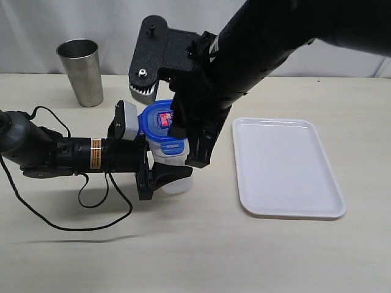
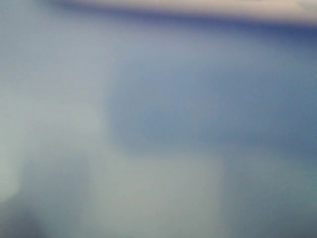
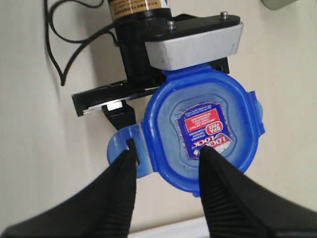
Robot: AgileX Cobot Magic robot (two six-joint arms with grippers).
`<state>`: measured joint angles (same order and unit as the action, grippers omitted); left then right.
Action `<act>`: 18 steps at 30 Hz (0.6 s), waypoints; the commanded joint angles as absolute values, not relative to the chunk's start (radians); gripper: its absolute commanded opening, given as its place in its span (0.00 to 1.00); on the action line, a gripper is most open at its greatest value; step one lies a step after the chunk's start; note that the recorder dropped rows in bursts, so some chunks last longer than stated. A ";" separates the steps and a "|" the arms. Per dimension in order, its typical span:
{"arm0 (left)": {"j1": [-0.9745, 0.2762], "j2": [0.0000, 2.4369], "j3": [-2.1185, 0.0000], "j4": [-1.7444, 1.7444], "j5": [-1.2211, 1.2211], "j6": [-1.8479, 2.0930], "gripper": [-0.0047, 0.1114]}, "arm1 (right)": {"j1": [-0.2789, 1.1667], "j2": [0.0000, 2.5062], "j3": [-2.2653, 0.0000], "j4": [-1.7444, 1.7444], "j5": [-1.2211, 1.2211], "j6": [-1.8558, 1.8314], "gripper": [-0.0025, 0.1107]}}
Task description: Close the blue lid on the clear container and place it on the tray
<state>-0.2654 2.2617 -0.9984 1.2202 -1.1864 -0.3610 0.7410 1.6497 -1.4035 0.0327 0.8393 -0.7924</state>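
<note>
The clear container point(image 1: 174, 159) stands on the table with the blue lid point(image 1: 160, 125) sitting on its mouth. My left gripper point(image 1: 164, 177) comes in from the left and is shut on the container's body. The left wrist view is only a blue and pale blur. My right gripper point(image 1: 189, 143) hangs over the lid from above, part shut. In the right wrist view the right gripper point(image 3: 167, 153) has one fingertip over a side flap that sticks out and the other over the sticker of the lid point(image 3: 203, 99). The white tray point(image 1: 287, 165) lies to the right, bare.
A shiny steel cup point(image 1: 82, 70) stands at the back left. The left arm's black cable point(image 1: 91, 207) loops over the table in front of that arm. The tray's edge point(image 3: 168, 229) shows just beyond the right fingers.
</note>
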 commanded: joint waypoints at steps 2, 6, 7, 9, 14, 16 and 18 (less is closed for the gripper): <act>-0.267 2.251 -1.003 1.214 -1.206 -0.365 0.04 | 0.770 1.689 -1.400 -0.096 0.797 -0.743 0.37; -0.267 2.251 -1.003 1.214 -1.206 -0.365 0.04 | 0.770 1.718 -1.400 -0.098 0.797 -0.745 0.37; -0.267 2.251 -1.003 1.214 -1.206 -0.365 0.04 | 0.770 1.723 -1.400 -0.101 0.797 -0.747 0.37; -0.267 2.251 -1.003 1.214 -1.206 -0.365 0.04 | 0.770 1.731 -1.400 -0.122 0.797 -0.747 0.37; -0.267 2.251 -1.003 1.214 -1.206 -0.365 0.04 | 0.770 1.757 -1.400 -0.139 0.797 -0.741 0.37; -0.267 2.251 -1.003 1.214 -1.206 -0.365 0.04 | 0.770 1.771 -1.400 -0.139 0.809 -0.741 0.37; -0.267 2.251 -1.003 1.214 -1.206 -0.365 0.04 | 0.770 1.784 -1.400 -0.139 0.816 -0.741 0.37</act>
<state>-0.2654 2.2617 -0.9984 1.2106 -1.1804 -0.3643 0.7693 1.7600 -1.4048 -0.1315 0.8043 -0.7466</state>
